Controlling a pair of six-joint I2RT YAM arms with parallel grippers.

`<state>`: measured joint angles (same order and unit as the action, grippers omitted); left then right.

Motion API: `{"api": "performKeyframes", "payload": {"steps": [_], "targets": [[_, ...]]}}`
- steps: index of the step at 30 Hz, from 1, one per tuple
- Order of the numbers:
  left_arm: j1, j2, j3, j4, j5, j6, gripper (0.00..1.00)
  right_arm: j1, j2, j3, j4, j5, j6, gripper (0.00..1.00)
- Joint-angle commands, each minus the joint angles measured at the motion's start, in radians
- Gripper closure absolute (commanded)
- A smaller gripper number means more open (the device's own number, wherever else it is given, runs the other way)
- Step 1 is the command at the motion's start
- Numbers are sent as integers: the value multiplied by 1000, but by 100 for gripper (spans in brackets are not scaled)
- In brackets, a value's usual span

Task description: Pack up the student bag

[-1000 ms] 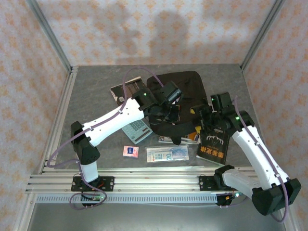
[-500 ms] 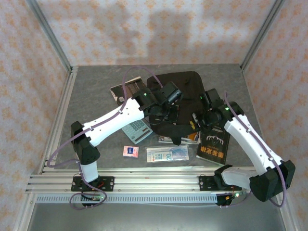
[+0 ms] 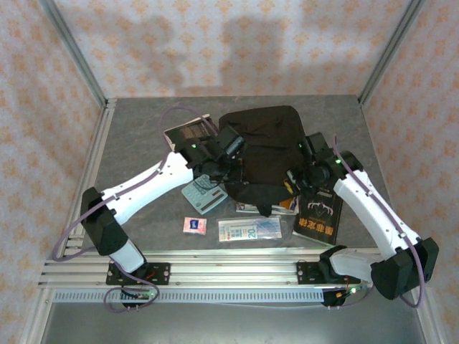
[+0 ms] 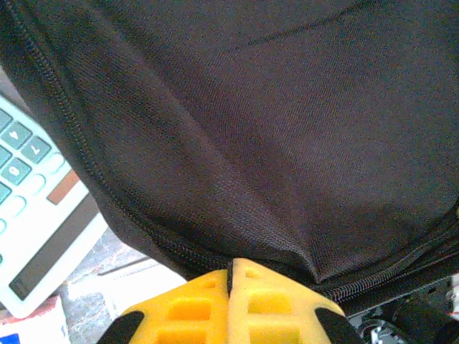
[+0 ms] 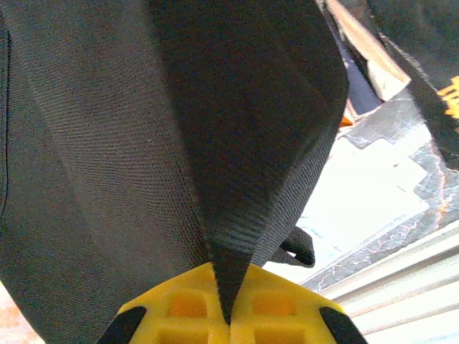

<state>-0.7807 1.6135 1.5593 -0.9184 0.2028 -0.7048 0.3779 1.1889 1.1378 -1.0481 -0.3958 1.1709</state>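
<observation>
The student bag (image 3: 262,147), a soft black backpack, lies bunched in the middle of the table. My left gripper (image 3: 231,166) is at its left edge. In the left wrist view the yellow fingers (image 4: 193,304) are pressed together, and the left gripper (image 4: 231,271) holds the bag's zip pull. My right gripper (image 3: 297,174) is at the bag's right side. In the right wrist view, the right gripper (image 5: 228,294) is shut on a black webbing strap (image 5: 244,165) of the bag, which is pulled taut.
A calculator (image 3: 203,195) lies beside the bag's left corner. A black book with a white antler mark (image 3: 318,211) lies under my right arm. A banknote (image 3: 248,229) and a small pink packet (image 3: 194,225) sit near the front rail. A brown book (image 3: 188,132) lies back left.
My left gripper has drawn back to the left, drawing the zip pull along the zip. My right gripper has closed on the strap.
</observation>
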Motion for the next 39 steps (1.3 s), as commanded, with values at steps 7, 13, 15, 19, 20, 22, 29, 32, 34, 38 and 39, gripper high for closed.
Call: {"api": "performKeyframes", "payload": {"steps": [7,13,15,19,20,22,29,32,34,38,39], "targets": [[147,-6,-31,-76,-100,102,100,-108,105,67,-60,91,-307,100],[176,72,53,-97,-148,152,100,-118,176,173,-136,139,-496,100],[196,88,79,-99,-155,160,100,-124,184,201,-164,208,-540,100],[194,119,159,-103,-104,206,100,-143,202,231,-183,303,-536,100],[180,125,177,-97,-82,206,100,-153,204,237,-171,294,-525,100],[137,134,203,-76,-37,184,100,-165,201,245,-138,278,-487,81],[-6,215,338,-51,51,38,100,-169,107,300,-135,206,-320,34],[-20,212,343,-15,83,-14,100,-169,12,251,-160,189,-197,35],[-28,219,367,-16,96,-30,100,-168,-53,196,-157,146,-109,37],[-54,242,429,-34,110,-46,100,-169,-151,46,-71,-9,64,37],[-60,245,436,-34,113,-51,100,-167,-166,18,-55,-40,96,36]]}}
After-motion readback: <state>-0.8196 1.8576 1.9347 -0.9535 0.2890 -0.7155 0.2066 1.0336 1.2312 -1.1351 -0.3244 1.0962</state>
